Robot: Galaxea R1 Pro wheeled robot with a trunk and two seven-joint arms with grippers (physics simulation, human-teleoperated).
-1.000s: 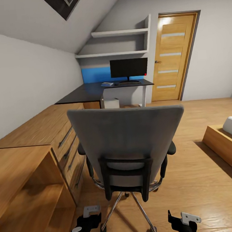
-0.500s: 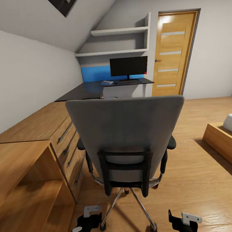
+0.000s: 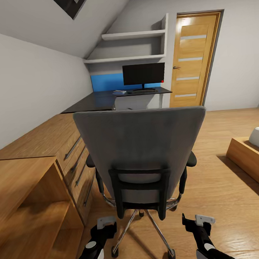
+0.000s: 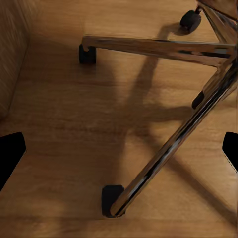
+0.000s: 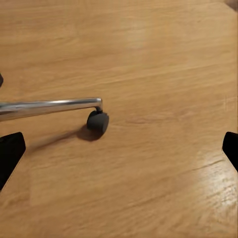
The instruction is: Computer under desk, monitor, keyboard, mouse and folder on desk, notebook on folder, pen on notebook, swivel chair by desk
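Facing the swivel chair (image 3: 142, 159) from behind in the head view, with desk (image 3: 115, 97), monitor (image 3: 144, 74) and keyboard (image 3: 144, 91) well beyond it; left gripper (image 3: 102, 228) and right gripper (image 3: 198, 224) low, flanking the chrome base, touching nothing. Looking down the left wrist view: chair legs (image 4: 163, 148) and casters below, fingertips (image 4: 10, 153) spread wide, empty. Looking down the right wrist view: one caster (image 5: 97, 121) on floor, fingertips (image 5: 10, 151) likewise apart. Risk: pushing off-centre could swivel or roll the chair into the wooden drawer chest (image 3: 49, 151).

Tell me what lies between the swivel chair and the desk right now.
In the head view, bare wood floor runs from the swivel chair toward the desk; the chair's back hides the stretch directly ahead.
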